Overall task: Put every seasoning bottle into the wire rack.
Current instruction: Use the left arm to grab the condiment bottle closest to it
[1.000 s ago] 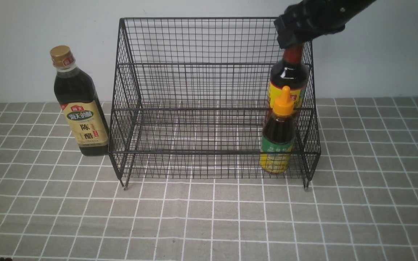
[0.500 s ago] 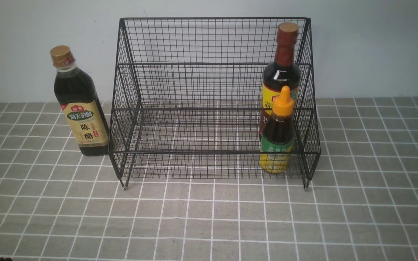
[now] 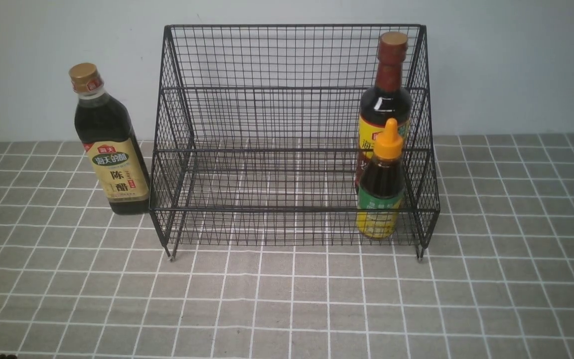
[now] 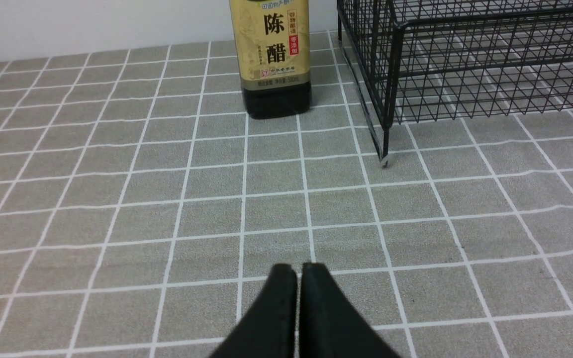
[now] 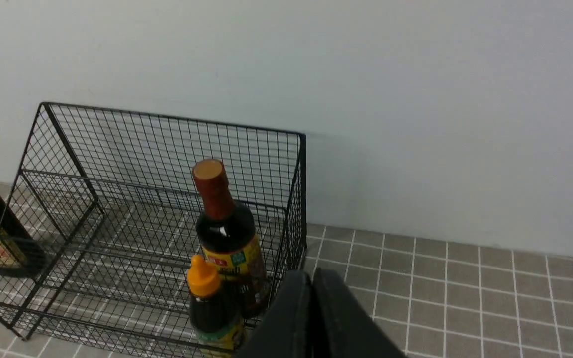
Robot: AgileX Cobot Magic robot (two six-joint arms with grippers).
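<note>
Pressed together with nothing between its fingertips, the right gripper [image 5: 311,278] shows in the right wrist view; the left gripper [image 4: 299,273] has its fingers closed likewise in the left wrist view. Neither gripper reaches the rack.

Right of centre in the front view, the tall bottle with the brown-red neck [image 3: 385,107] stands inside the wire rack [image 3: 294,210], in the rear tier. Directly before it, in the front tier, stands the small bottle with the orange nozzle cap [image 3: 380,184], partly covering its yellow-red label. Outside the rack, at the left of the frame, the gold-capped bottle [image 3: 111,149] with the tan label stands on the table just beside the rack's side. The checked cloth [image 3: 292,294] fills the lower part of the frame, and a pale wall [image 3: 506,70] runs across the top.
</note>
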